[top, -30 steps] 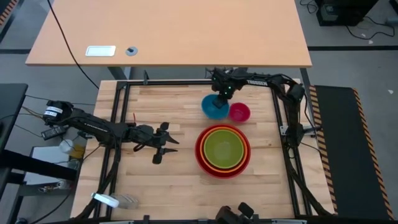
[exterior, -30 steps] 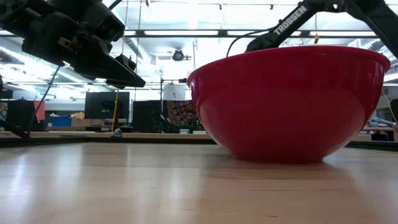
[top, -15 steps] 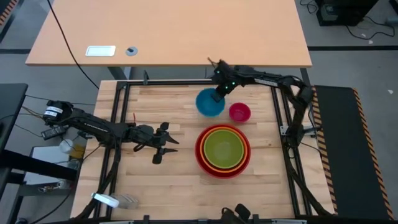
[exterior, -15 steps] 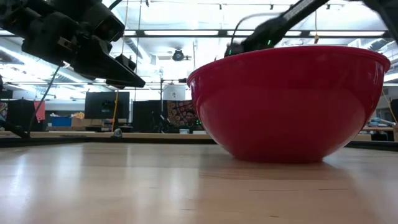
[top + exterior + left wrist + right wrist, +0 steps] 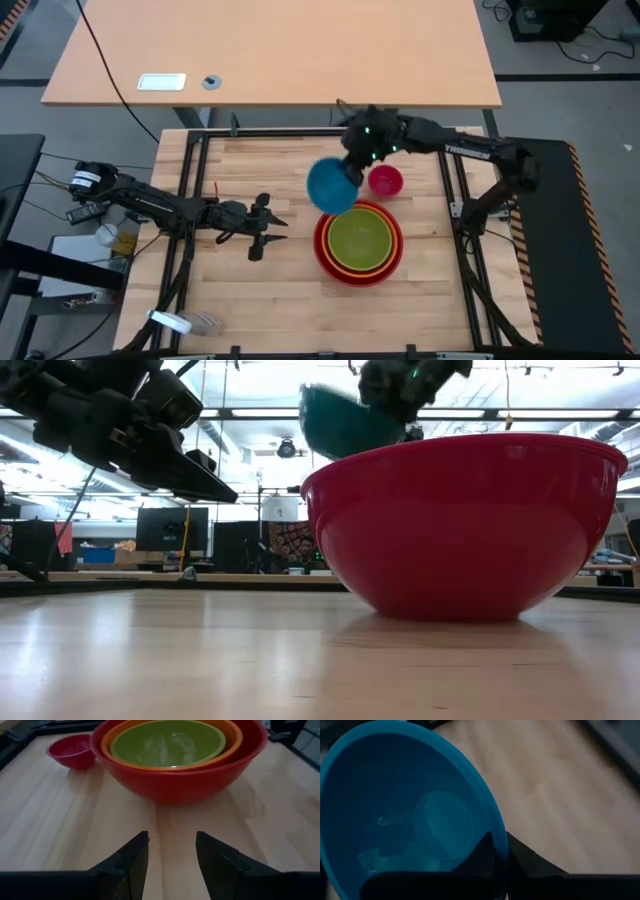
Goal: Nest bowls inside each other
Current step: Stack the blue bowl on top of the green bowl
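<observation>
The blue bowl (image 5: 331,186) hangs in the air, tilted, just beyond the far left rim of the stack, and my right gripper (image 5: 352,165) is shut on its rim. The stack is the red bowl (image 5: 325,255) on the table, holding the orange bowl (image 5: 359,211) and the lime green bowl (image 5: 359,240). The small pink bowl (image 5: 385,181) stands on the table behind the stack. My left gripper (image 5: 262,228) hovers open to the left of the stack, pointing at it, with nothing between its fingers (image 5: 131,862). My right gripper pinches the blue bowl's rim (image 5: 501,839), one finger (image 5: 479,854) inside the bowl and one finger (image 5: 525,857) outside its wall. The fingers slant down from the far right. The bowl is lifted clear of the table and tips, hanging beside and below the fingers (image 5: 345,420).
A black metal frame (image 5: 300,132) runs along the far edge and sides of the wooden work table (image 5: 260,300). A second light wooden table (image 5: 280,50) stands beyond it. Bare wood lies left of and in front of the stack.
My right gripper has risen and swung from the far edge toward the near edge and the stack, taking the blue bowl with it. The bowl, which sat on the table beside the pink one, is now lifted clear and tipped. The left arm has kept still.
</observation>
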`<state>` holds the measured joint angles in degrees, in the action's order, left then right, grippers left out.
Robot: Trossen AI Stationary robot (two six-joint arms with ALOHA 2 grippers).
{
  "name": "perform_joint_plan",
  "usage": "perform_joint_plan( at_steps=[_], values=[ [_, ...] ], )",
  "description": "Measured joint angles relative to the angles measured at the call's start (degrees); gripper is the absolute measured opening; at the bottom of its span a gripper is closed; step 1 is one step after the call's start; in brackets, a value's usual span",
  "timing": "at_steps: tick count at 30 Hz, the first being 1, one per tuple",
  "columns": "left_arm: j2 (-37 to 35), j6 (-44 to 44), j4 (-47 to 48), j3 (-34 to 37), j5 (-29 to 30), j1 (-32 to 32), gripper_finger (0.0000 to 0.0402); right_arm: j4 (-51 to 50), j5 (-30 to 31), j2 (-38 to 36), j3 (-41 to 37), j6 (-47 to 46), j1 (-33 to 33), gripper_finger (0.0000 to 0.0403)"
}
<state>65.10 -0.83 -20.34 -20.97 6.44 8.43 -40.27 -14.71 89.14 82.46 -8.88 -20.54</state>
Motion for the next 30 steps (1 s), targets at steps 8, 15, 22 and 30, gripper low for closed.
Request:
perform_joint_plan(
  at_steps=[8, 15, 22, 30],
  values=[
    [0.0, 0.2, -0.7, 0.0, 1.9, 0.0, 0.0167, -9.0, 5.8, -0.2, -4.0, 0.2, 13.1, 0.0028],
    [0.0, 1.2, -1.4, -0.1, 5.2, 0.0, 0.0167, -7.8, 16.4, -0.1, -11.9, -6.0, 21.0, 0.0029],
    [0.0, 1.7, 10.2, -7.0, 8.4, 0.0, 0.0167, -1.5, 17.9, -0.1, -17.8, -10.4, 23.2, 0.0047],
    [0.0, 0.6, 18.8, -13.0, 8.7, 0.1, 0.0167, -4.6, 15.5, -0.1, -16.9, -11.0, 22.9, 0.0109]
  ],
)
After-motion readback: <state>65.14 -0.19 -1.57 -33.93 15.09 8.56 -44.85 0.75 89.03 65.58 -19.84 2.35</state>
